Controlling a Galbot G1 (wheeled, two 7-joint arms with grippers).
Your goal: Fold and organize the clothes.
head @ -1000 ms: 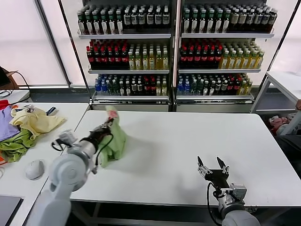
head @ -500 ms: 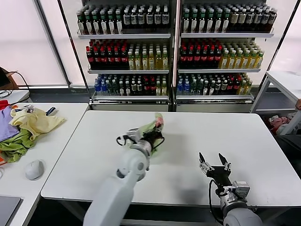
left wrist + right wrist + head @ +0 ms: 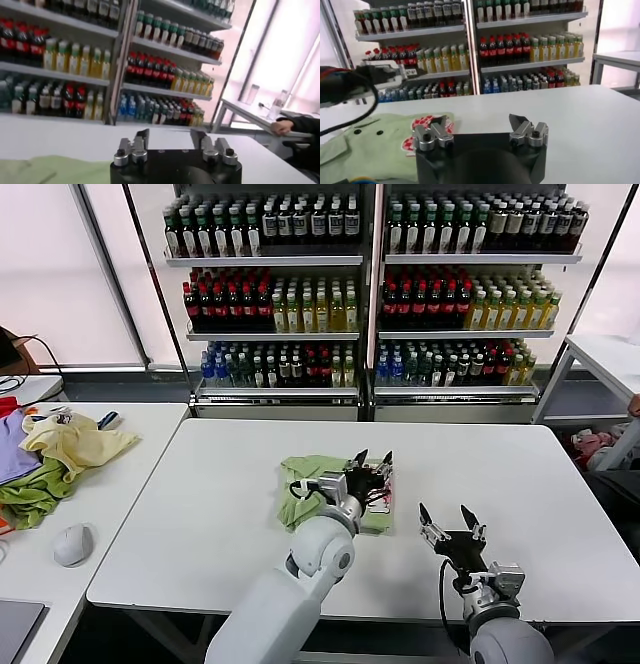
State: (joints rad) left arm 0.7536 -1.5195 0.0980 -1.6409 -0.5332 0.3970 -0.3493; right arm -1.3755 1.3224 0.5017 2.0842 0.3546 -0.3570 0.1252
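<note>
Head view: shelves [image 3: 370, 294] apparently hold bottles [image 3: 270, 304].

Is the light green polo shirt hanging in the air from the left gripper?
No, the light green polo shirt lies on the white table, and the left gripper stands open.

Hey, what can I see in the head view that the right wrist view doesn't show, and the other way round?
Only the head view shows the side table with the yellow garment and a mouse. Only the right wrist view shows the polo shirt's buttons clearly. Both share the shirt flat on the white table, the open left hand over it, the open right hand nearby, and the drink shelves.
</note>
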